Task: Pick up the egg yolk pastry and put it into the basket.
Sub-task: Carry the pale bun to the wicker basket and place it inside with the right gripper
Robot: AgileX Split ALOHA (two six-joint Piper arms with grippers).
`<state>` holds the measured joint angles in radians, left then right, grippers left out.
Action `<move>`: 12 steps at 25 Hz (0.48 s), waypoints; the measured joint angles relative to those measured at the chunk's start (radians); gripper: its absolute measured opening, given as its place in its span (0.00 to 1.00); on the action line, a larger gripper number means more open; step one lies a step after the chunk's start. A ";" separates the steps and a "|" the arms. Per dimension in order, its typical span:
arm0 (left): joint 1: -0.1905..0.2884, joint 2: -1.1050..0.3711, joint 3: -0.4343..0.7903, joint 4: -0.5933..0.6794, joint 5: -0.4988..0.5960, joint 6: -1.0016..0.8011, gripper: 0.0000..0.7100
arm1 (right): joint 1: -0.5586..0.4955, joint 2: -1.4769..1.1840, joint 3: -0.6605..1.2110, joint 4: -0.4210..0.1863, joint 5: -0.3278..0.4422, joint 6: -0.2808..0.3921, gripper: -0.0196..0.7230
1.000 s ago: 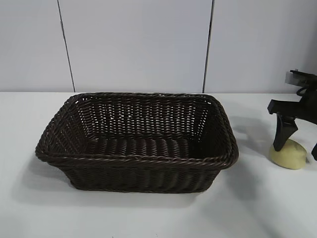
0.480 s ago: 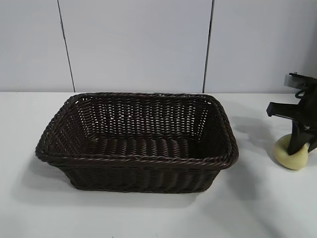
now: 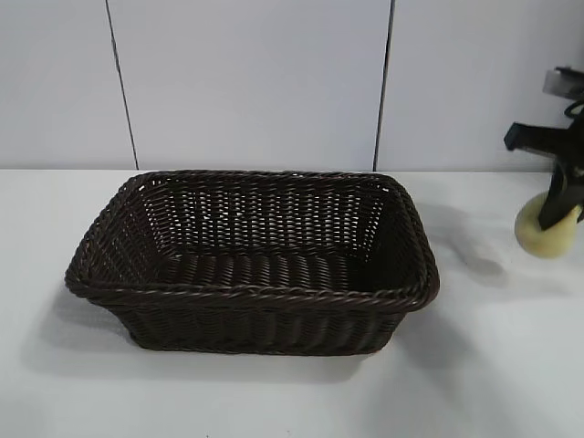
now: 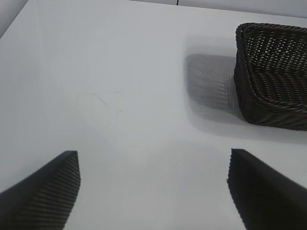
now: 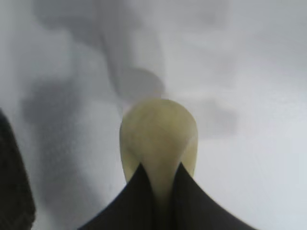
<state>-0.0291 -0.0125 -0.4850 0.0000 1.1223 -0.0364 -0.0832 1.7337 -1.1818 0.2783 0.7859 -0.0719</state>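
Farthest to the left, out of the exterior view, the left gripper (image 4: 153,191) hangs above bare bench (image 3: 274,401) with its two dark ribbed fingers (image 4: 45,194) set wide apart and nothing between them; its own wrist view looks across the white surface to one corner of the basket (image 4: 273,76), which throws a soft shadow on the bench beside it. In the exterior view the basket (image 3: 251,301) fills the left and middle of the scene: a large, rectangular, dark brown wicker piece with flaring sides and a braided rim, standing flat on the white bench in front of a pale panelled wall (image 3: 246,82). Its inside shows only woven floor and walls. To the right of the basket, well apart from its rim and at the edge of the picture, the right gripper (image 3: 557,219) points steeply down, and its black fingers are clamped on the egg yolk pastry (image 3: 538,233). The pastry is a small, pale yellow, rounded lump, held clear of the bench, with its shadow lying on the surface below and toward the basket. The right wrist view shows the same grip from close by: the two dark finger tips (image 5: 129,201) pinch the near end of the egg yolk pastry (image 5: 158,134), whose smooth dome sticks out beyond them over the white bench, its blurred shadow lying farther off.
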 joint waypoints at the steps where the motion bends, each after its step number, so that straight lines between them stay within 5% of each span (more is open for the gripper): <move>1: 0.000 0.000 0.000 0.000 0.000 0.000 0.85 | 0.000 -0.022 0.000 0.013 0.006 -0.001 0.07; 12: 0.000 0.000 0.000 0.000 0.000 0.000 0.85 | 0.012 -0.173 0.001 0.116 0.061 -0.030 0.07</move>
<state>-0.0291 -0.0125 -0.4850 0.0000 1.1223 -0.0364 -0.0711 1.5609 -1.1809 0.3944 0.8465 -0.1018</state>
